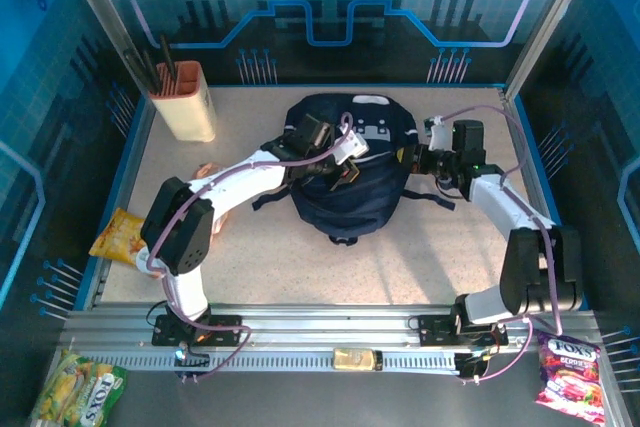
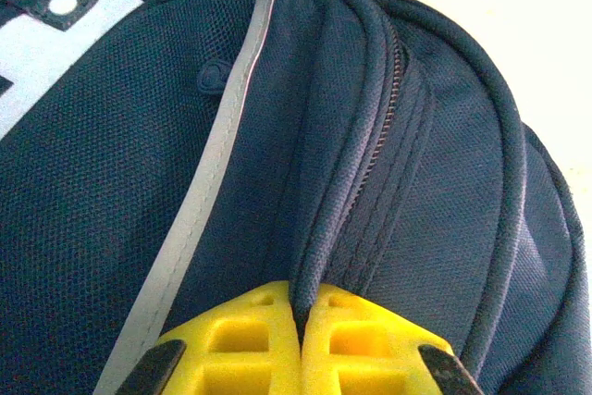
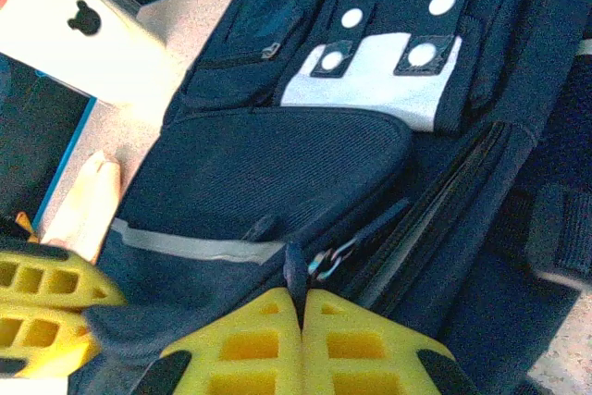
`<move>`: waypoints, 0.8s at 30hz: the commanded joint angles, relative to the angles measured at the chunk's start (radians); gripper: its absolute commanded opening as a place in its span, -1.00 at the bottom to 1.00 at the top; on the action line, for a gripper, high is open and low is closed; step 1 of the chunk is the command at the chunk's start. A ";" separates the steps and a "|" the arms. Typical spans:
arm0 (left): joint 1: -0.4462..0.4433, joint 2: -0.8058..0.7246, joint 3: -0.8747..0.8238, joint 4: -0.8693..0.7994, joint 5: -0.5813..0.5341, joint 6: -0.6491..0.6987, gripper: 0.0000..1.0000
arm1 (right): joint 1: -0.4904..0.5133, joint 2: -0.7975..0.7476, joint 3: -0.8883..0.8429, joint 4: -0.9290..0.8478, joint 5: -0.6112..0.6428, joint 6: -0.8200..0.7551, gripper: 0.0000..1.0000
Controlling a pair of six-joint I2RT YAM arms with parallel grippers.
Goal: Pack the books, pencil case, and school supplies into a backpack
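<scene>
From above, the big navy-blue fabric backpack [image 1: 345, 202] lies in the middle of the speckled beige tabletop [image 1: 300, 267]. The left end effector [image 1: 347, 169] sits on top of it. The right end effector [image 1: 412, 159] touches its right side. A tall beige holder [image 1: 188, 107] with dark sticks stands at the upper left. A yellow snack bag [image 1: 118, 237] lies at the left edge.

In the left wrist view, the left end effector [image 2: 301, 344] is at the bottom and is clenched. Its yellow fingers [image 2: 245, 339] pinch a fold of the backpack [image 2: 92, 182] beside a zipper [image 2: 393, 127]. A pale grey stripe [image 2: 217, 154] runs up on the left.

In the right wrist view, the right end effector [image 3: 301, 344] at the bottom middle is clenched on a small dark tab of the backpack [image 3: 268, 173], next to a metal zipper pull [image 3: 328, 261]. The left end effector [image 3: 51, 307] is at the lower left. A white patch [image 3: 370, 85] with round snaps is at the top middle.
</scene>
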 commanded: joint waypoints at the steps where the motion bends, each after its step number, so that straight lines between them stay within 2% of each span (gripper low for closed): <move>1: 0.021 0.047 0.103 0.025 -0.003 -0.073 -1.00 | 0.035 -0.082 -0.051 0.077 -0.071 0.036 -1.00; 12: 0.021 0.166 0.301 -0.038 0.060 -0.191 -1.00 | 0.131 -0.190 -0.159 0.152 -0.069 0.025 -1.00; 16: 0.021 0.199 0.358 -0.037 0.083 -0.239 -1.00 | 0.193 -0.180 -0.180 0.193 -0.053 0.032 -1.00; 20: 0.027 0.244 0.444 -0.066 0.058 -0.310 -1.00 | 0.258 -0.152 -0.208 0.275 -0.054 0.052 -1.00; 24: 0.035 0.267 0.478 -0.059 0.072 -0.357 -1.00 | 0.282 -0.131 -0.214 0.302 -0.052 0.068 -1.00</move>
